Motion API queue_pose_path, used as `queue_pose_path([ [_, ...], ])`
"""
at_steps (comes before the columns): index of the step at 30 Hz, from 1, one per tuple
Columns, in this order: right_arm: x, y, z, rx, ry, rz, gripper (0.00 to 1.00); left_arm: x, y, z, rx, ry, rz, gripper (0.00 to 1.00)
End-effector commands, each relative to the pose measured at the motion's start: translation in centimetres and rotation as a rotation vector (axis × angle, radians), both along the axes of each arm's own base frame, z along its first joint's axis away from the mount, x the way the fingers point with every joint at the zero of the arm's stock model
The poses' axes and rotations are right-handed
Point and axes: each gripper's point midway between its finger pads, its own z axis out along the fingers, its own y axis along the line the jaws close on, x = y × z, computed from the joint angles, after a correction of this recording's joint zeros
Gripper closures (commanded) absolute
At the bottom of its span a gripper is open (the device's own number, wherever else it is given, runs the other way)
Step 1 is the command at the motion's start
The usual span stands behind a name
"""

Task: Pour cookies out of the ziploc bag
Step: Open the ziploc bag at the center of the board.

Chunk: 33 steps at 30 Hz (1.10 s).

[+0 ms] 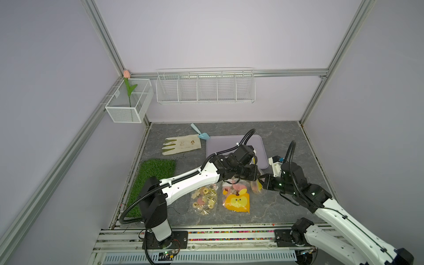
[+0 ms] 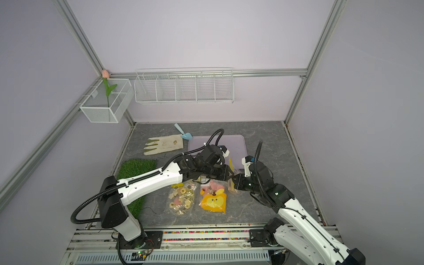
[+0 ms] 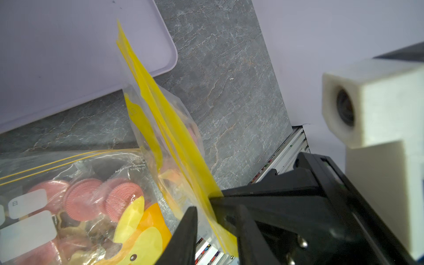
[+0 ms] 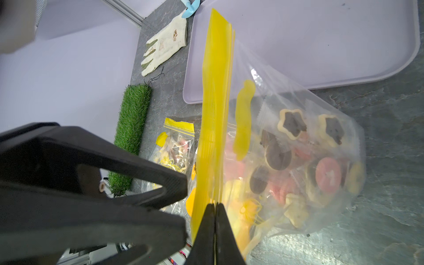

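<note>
**Bench stock at the bag-opening stage: 10 entries**

1. Grey stone-pattern tabletop (image 1: 286, 142): carries everything below.
2. Lavender plastic tray (image 1: 224, 144): bare, at the back, and probably the pouring target.
3. Green artificial-grass mat (image 1: 156, 174): at the left edge, well apart from the work.
4. Clear ziploc bag with a yellow zip band (image 4: 298, 128): stands band-up just beside the tray's near corner, between both grippers. Its base seems to rest on the tabletop, and the band lips look pressed together.
5. Cream fabric glove (image 1: 181, 145): flat, left of the tray.
6. 2 filled clear bags (image 1: 204, 199): flat in front, unheld.
7. Right gripper (image 4: 215, 205): clamped on the yellow band's end. Whether it holds 1 lip or both cannot be told.
8. Left gripper (image 3: 213, 220): jaws parted, straddling the band close to the right one, gripping nothing.
9. Small blue plastic scoop (image 1: 203, 135): at the tray's far-left corner.
10. Cookies (image 4: 328, 174): pink discs and cream flower shapes with dark centres, inside the upright bag and the flat ones.

Handling note: the step in hand looks like breaking the seal. It is probably best done by closing the left jaws on 1 lip only, then drawing the 2 grips apart slowly so the thin film neither slips nor tears. Keep the mouth upward until it is over the tray.
</note>
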Motion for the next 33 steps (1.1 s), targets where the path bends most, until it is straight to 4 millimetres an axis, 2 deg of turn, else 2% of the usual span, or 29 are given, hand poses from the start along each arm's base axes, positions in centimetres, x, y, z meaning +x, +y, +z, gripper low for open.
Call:
queue_pose_path([
  [1,0.1,0.0,0.2,0.000,-0.024,0.006,0.94,0.2,0.5,-1.7,0.047,0.020,0.030,0.70],
  [10,0.2,-0.1,-0.1,-0.009,-0.018,0.002,0.94,0.4,0.8,-3.7,0.096,0.051,0.047,0.83],
  [17,0.2,0.0,-0.1,-0.011,-0.019,0.003,0.94,0.6,0.7,-4.2,0.104,0.058,0.055,0.84],
  [25,0.2,0.0,0.0,-0.010,-0.024,0.002,0.94,0.2,-0.7,-4.4,0.047,0.107,0.042,0.82],
  [28,0.2,-0.2,-0.1,-0.014,-0.024,-0.005,0.94,0.3,-0.9,-4.4,0.022,0.120,0.056,0.84],
  [31,0.1,-0.3,-0.2,-0.018,-0.024,-0.008,0.94,0.4,-0.9,-4.5,0.009,0.135,0.065,0.92],
  [33,0.1,-0.3,-0.2,-0.018,-0.024,-0.008,0.94,0.4,-1.0,-4.6,0.002,0.140,0.070,0.92],
])
